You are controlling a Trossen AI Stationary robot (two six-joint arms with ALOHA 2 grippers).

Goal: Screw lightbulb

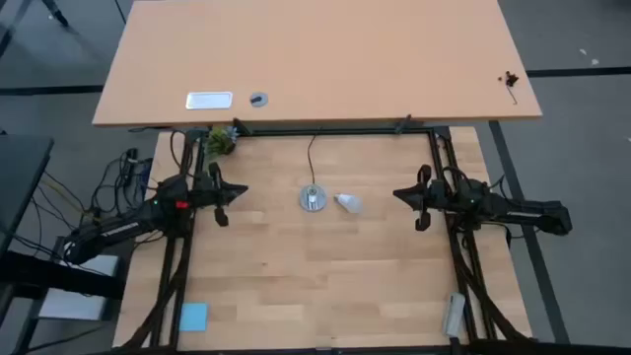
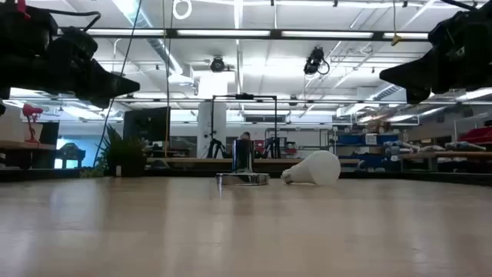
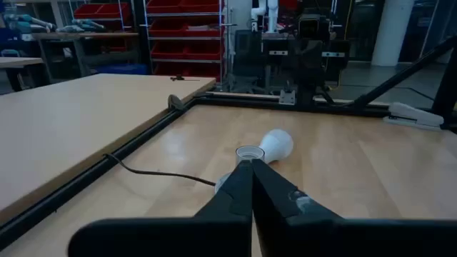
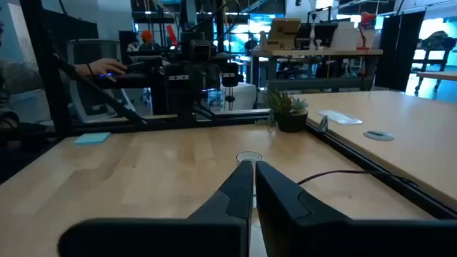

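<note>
The lightbulb lies on its side on the wooden table – just beside the socket disc. Left gripper and right gripper hover clenched, empty, well apart on either side.

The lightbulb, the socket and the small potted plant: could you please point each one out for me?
lightbulb (image 1: 349,203): high view, on its white frosted body, lying on its side.
socket (image 1: 313,198): high view, on the round silver disc.
potted plant (image 4: 288,112): right wrist view, on its dark pot and green leaves.
</note>
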